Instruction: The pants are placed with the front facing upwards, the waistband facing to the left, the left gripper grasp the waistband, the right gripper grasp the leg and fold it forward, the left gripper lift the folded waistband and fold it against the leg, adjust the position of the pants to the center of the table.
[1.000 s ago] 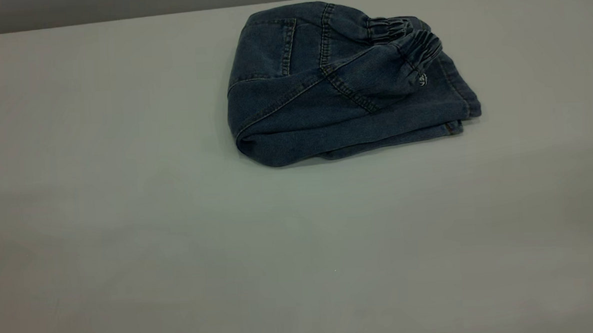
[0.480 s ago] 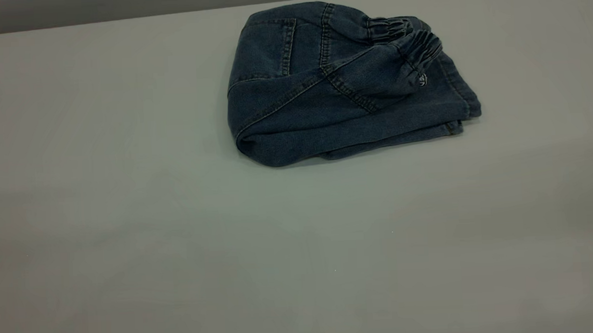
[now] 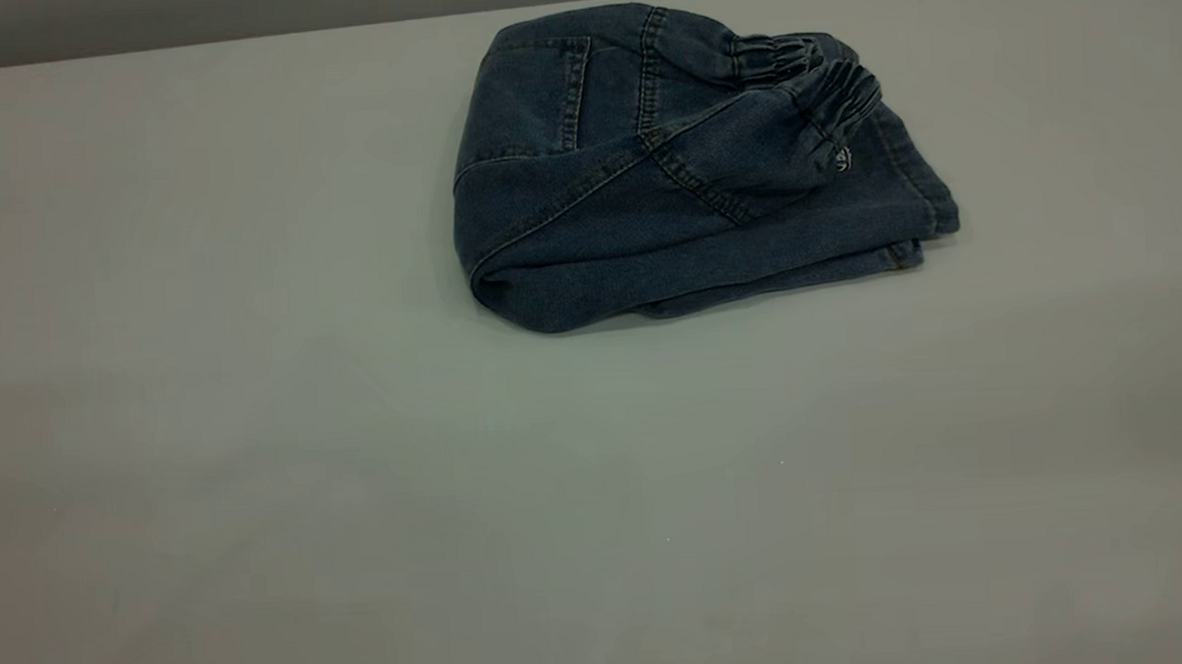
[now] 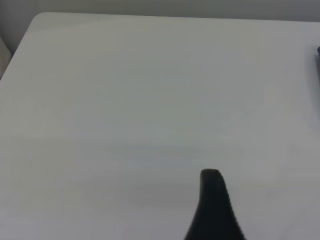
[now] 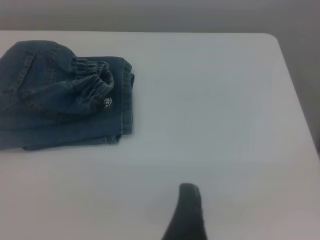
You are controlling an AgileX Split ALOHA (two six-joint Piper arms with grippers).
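Across the white table (image 3: 256,436), which fills nearly the whole exterior view, one bundle of cloth lies toward the far edge and somewhat to the right of the middle. It is the pants (image 3: 684,168), short blue denim, folded into a compact, roughly rectangular stack with the back side up. A patch pocket (image 3: 531,95) with orange-brown stitching shows on the bundle's far left part, and diagonal seams run across the top layer. The near edge of the bundle is a rounded fold, and at the right end the stacked layers show their hems. The waistband (image 3: 820,92), gathered and ruffled, rests on top toward the bundle's far right, curled over the layers beneath it, with a small pale tag (image 3: 843,159) just below it.

Neither arm appears in the exterior view; nothing touches the pants. The right wrist view looks over the table to the same bundle (image 5: 60,95), with the waistband (image 5: 95,80) turned toward the bare tabletop (image 5: 215,100). One dark fingertip (image 5: 187,210) of the right gripper rises at the picture's edge, well apart from the denim; whether that pincer is apart or together cannot be told. The left wrist view shows bare tabletop (image 4: 125,100), a dark sliver (image 4: 318,55) at the picture's margin too small to identify, and one ridged black fingertip (image 4: 215,210) of the left gripper; its state cannot be told either.
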